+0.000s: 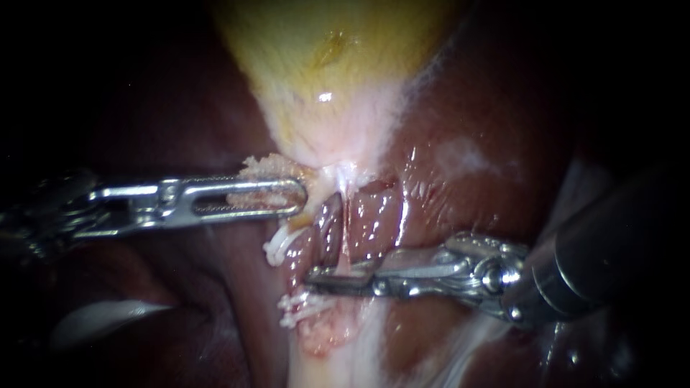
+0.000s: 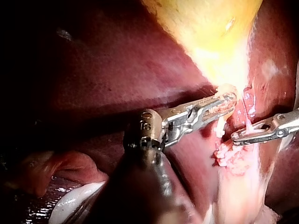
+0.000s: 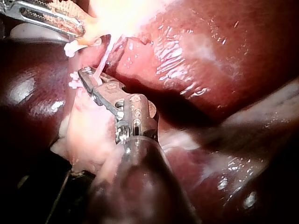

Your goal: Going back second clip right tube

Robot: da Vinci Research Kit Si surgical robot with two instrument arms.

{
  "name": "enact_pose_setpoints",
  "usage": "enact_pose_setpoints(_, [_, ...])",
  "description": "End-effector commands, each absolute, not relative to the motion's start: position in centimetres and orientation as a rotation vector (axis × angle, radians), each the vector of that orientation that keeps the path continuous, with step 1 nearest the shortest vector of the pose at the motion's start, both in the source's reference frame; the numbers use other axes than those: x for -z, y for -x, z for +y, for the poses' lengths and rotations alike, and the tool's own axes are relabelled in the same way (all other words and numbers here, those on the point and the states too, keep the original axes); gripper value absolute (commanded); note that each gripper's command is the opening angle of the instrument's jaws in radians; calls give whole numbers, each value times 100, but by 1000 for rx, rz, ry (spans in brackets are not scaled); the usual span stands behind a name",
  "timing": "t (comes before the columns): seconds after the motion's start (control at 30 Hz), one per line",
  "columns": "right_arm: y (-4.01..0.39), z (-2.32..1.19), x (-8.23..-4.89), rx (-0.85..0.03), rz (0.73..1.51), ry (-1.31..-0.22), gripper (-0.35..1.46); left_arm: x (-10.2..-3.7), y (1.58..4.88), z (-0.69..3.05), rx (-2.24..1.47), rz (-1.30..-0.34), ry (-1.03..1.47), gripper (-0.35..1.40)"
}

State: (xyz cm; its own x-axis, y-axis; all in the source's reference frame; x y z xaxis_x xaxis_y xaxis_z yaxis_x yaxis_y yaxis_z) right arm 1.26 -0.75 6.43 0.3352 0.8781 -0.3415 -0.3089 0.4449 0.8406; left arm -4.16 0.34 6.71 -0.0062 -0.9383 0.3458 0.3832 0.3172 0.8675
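Note:
The yellow gallbladder narrows down to a pale neck. My left instrument comes in level from the left, its slotted jaws shut on frayed pale tissue at that neck; it also shows in the left wrist view. A thin pink tube runs down from the neck to the tip of my right instrument, which lies across it. That tip meets the tube in the right wrist view too. A white clip sits left of the tube, and white frayed bits lie below the tip.
Dark red, wet liver surrounds the site on both sides. A pale band of tissue runs down below the tube. My right instrument's thick dark shaft fills the lower right.

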Motion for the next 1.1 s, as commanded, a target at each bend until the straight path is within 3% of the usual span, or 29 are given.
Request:
enact_pose_setpoints(0.03, [-125,-75,-642,-876,910,-753,-35,-670,415,34,1163,-1118,-644,-35])
enact_pose_setpoints(0.7, [-113,-70,-637,-828,923,-783,-35,-670,408,36,1162,-1117,-646,-35])
enact_pose_setpoints(0.87, [-113,-72,-638,-720,991,-729,38,-670,408,36,1162,-1117,-646,-35])
enact_pose_setpoints(1.1, [-114,-74,-643,-647,1045,-680,50,-670,407,36,1162,-1117,-646,-35])
